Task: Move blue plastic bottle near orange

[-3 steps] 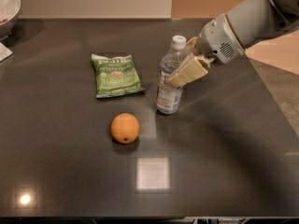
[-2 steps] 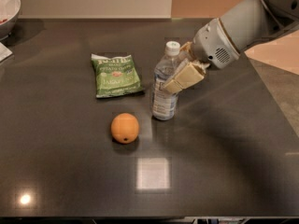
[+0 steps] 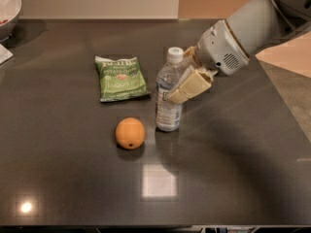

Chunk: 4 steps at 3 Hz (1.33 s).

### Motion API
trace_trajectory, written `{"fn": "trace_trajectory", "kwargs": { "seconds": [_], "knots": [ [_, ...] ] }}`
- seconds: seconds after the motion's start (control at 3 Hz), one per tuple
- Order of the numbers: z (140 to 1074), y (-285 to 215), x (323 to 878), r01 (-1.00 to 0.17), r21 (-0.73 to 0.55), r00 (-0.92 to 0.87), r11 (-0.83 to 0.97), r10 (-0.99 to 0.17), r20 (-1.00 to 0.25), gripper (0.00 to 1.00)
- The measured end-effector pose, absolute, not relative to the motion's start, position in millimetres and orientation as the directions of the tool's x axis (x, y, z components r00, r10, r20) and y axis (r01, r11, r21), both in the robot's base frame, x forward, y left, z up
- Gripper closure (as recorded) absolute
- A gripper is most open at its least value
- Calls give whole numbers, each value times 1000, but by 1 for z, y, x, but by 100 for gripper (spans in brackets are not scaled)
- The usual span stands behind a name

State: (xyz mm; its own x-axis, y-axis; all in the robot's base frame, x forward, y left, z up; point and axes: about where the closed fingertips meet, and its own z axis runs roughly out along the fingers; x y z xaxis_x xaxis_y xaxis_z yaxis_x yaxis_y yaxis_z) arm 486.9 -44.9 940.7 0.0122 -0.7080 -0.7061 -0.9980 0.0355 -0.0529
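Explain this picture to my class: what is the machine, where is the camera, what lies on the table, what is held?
One camera looks down on a dark table; where it is mounted is unknown. The grey arm from the right belongs to a mobile robot. Its gripper, two beige fingers, is closed around the upright blue plastic bottle. Left of the bottle, not touching, lies the orange. Behind lie a green chip bag and, top left, a bowl.
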Motion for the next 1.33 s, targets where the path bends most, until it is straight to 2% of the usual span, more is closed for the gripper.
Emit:
{"fn": "trace_trajectory", "kwargs": {
  "seconds": [1.0,1.33],
  "knots": [
    [932,-39,473,-1000,-8,1,7,-683,-731,12],
    [929,-37,471,-1000,-2,-1,4,-682,-732,0]
  ]
}}
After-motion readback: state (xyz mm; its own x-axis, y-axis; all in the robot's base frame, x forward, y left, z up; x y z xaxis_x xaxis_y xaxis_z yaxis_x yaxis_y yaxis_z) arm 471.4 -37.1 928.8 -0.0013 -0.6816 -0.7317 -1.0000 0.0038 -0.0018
